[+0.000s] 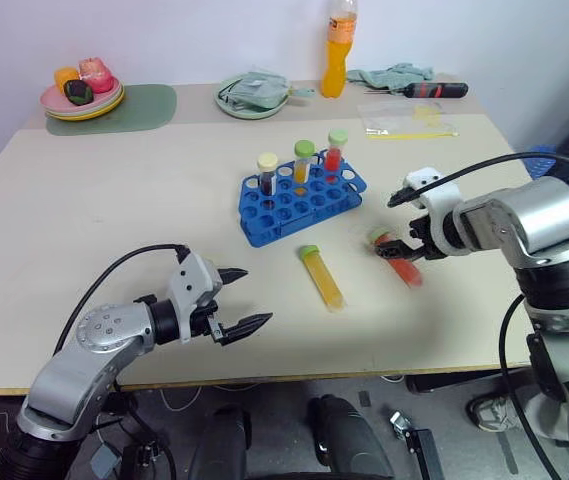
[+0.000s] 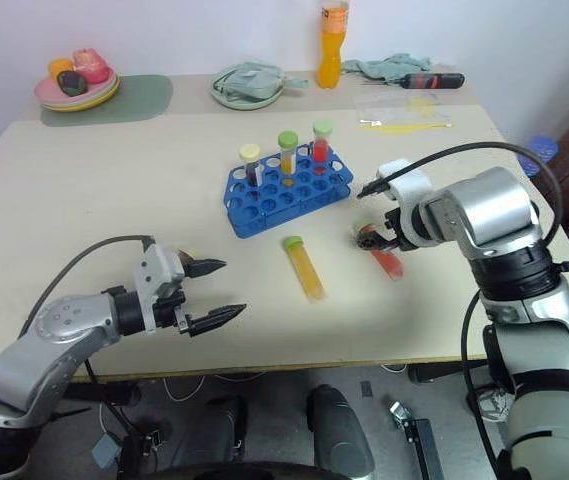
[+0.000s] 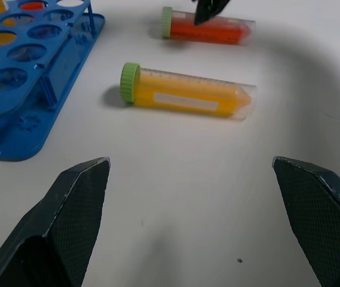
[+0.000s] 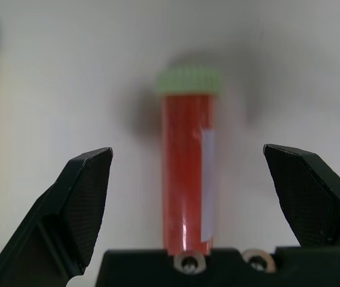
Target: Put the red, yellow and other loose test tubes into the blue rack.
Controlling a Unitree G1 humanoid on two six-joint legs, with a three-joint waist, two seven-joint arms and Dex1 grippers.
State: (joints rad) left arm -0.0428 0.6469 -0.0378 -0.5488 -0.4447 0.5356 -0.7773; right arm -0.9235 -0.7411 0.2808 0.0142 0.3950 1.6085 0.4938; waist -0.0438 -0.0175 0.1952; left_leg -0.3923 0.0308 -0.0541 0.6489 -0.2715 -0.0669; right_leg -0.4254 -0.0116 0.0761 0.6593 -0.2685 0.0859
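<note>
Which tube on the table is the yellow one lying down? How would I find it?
Find the blue rack in the middle of the table. Just in front of it, two tubes lie flat. The yellow tube is the one nearer the rack's middle, with a green cap. Its neighbour, the red tube, lies under the right claw, and the rack's tubes stand upright.

The left arm reaches in low from the robot's left, forearm nearly level, a black cable looping over it. The left gripper (image 1: 239,298) points forward and toward the right, tipped slightly downward, its two black fingers spread wide (the wrist view shows a broad gap between them). The right arm comes in from the right with the elbow bent and the wrist bent steeply down. The right gripper (image 2: 372,237) points down at the tabletop, fingers (image 4: 83,197) likewise wide apart, gripping nothing.
</note>
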